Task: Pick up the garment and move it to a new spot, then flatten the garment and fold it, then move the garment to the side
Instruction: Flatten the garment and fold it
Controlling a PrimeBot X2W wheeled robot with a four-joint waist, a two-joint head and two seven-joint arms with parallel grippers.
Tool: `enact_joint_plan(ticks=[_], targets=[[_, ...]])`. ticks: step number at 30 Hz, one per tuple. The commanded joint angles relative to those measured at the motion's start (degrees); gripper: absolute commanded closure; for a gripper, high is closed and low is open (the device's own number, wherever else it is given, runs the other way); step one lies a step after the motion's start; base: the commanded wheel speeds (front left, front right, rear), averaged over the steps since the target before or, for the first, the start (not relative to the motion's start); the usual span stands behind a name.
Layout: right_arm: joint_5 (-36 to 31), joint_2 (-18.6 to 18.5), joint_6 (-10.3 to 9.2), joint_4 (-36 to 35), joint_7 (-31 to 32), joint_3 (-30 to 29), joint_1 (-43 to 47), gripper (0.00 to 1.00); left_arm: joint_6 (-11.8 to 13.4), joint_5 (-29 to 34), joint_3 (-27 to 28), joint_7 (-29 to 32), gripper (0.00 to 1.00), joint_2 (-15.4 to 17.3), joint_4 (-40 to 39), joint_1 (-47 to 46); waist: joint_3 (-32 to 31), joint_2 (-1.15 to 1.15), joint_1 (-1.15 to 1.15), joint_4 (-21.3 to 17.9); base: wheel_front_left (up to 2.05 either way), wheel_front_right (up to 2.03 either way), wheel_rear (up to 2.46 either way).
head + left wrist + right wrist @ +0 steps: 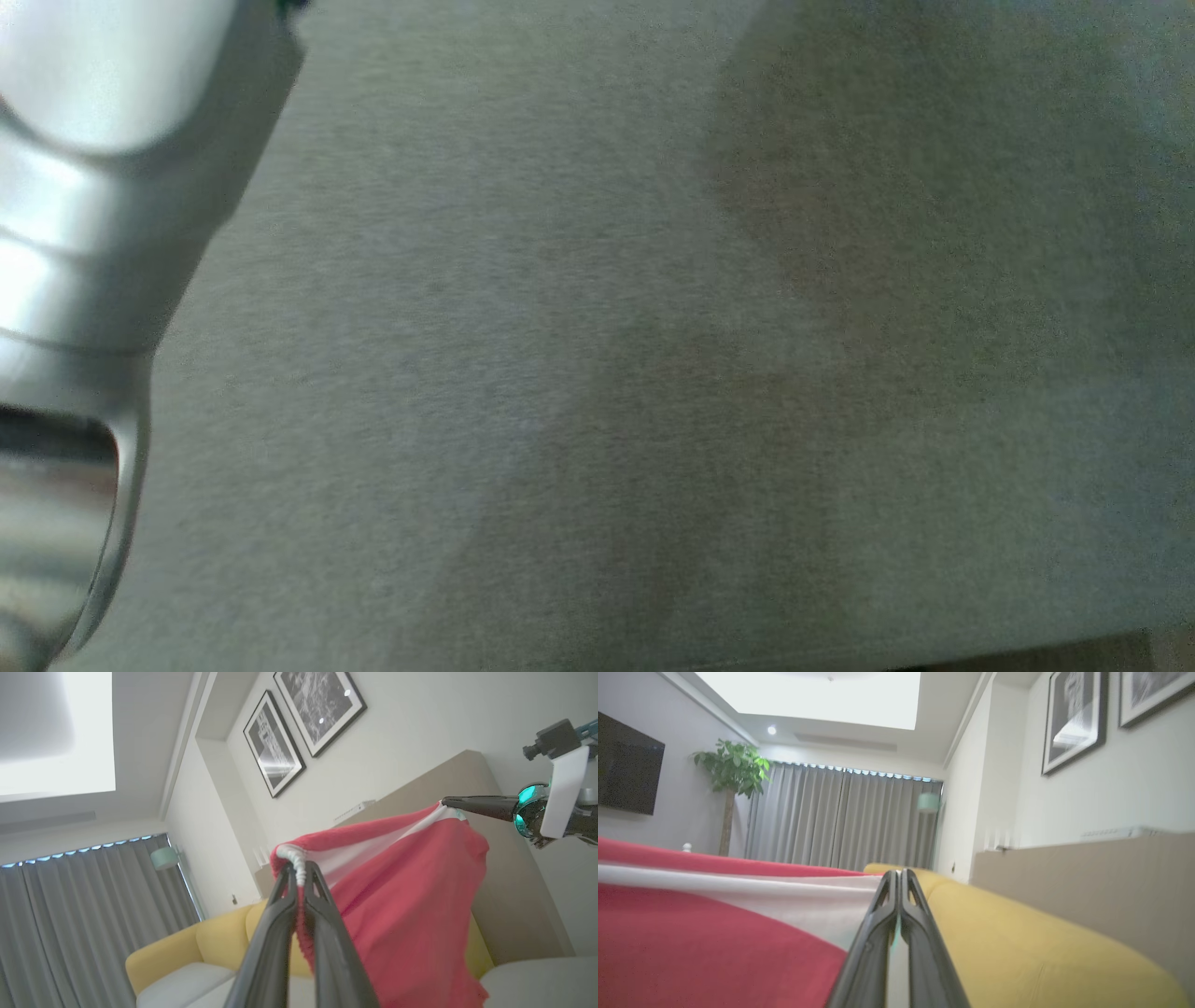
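While the garment is hanging: I am holding the red garment (411, 896) in the air between my two pincers, its white band (373, 847) stretching taut from one to the other and the rest drooping in front of the yellow sofa (219, 938)
Left pincer: my left pincer (301, 870) is pinching the bunched white hem, fingers pressed together on it
Right pincer: my right pincer (447, 802) is nipping the far corner of the white band, fingers pressed together with only a sliver of cloth at the tips
Step in hand: I am judging this to be the carry to the new spot, with flattening not yet begun
Doing it well: I am aiming to move both pincers level and evenly spaced, so the band is not tugging the thin right-hand bite loose, then to lower the trailing red edge first so the cloth is laying out flat
Risk: the right corner is looking like the weaker hold, and a jerk is likely to free it
Head view: it is showing a blur, a pale forearm (84, 187) over a grey-beige surface (597, 373) that I am unable to name
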Motion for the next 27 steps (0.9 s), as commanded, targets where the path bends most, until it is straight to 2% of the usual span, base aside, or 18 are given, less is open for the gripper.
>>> enact_joint_plan(ticks=[1, 7, 12, 14, 16, 19, 22, 27], targets=[[-1.9, -0.9, -0.04, -2.5, -0.3, -2.7, 0.4, 1.0, 0.1, 0.5, 1.9, -0.2, 1.0, 1.2, -0.4, -2.1, 2.4, 0.0, -0.01, -2.5, 0.0, 0.0, 0.0], [-3.0, 1.9, -0.04, -5.8, -0.3, -5.5, 8.3, 1.0, 0.1, 0.5, 0.8, -0.2, 1.0, 1.0, -0.1, 3.0, 3.1, 0.0, -0.01, -4.0, 0.0, 0.0, 0.0], [-2.0, 4.5, -0.04, -9.3, -0.3, -6.1, 23.6, 1.0, 0.1, 0.1, -0.6, -0.2, 1.0, 1.4, -3.5, 16.6, 4.0, 0.0, -0.01, -3.6, 0.0, 0.0, 0.0], [-0.8, 5.4, -0.04, -11.5, -0.3, -8.3, 31.0, 1.0, 0.1, 0.5, -1.4, -0.2, 1.0, 0.7, -5.1, 23.3, 3.5, 0.0, -0.01, -2.6, 0.0, 0.0, 0.0], [-1.1, 6.5, -0.04, -14.7, -0.3, -11.9, 38.3, 1.0, 0.1, 1.0, -1.6, -0.2, 1.0, 0.0, -7.1, 30.0, 2.6, 0.0, -0.01, -2.0, 0.0, 0.0, 0.0], [-2.2, 10.0, -0.04, -20.7, -0.3, -16.7, 49.5, 1.0, 0.1, 1.9, -0.1, -0.2, 1.0, -0.5, -9.3, 40.4, 0.2, 0.0, -0.01, -2.1, 0.0, 0.0, 0.0], [-2.0, 13.0, -0.04, -26.9, 0.8, -18.2, 60.1, 1.0, 0.1, 3.7, -1.1, -0.2, 1.0, 1.1, -10.2, 48.7, -2.4, 0.0, -0.01, -3.3, 0.0, 0.0, 0.0], [-1.9, 13.8, -0.04, -35.5, 4.1, -23.8, 74.3, 1.0, 0.1, 4.7, -1.1, -0.2, 1.0, 2.8, -12.6, 59.0, -5.2, 0.0, -0.01, -4.1, 0.0, 0.0, 0.0]])
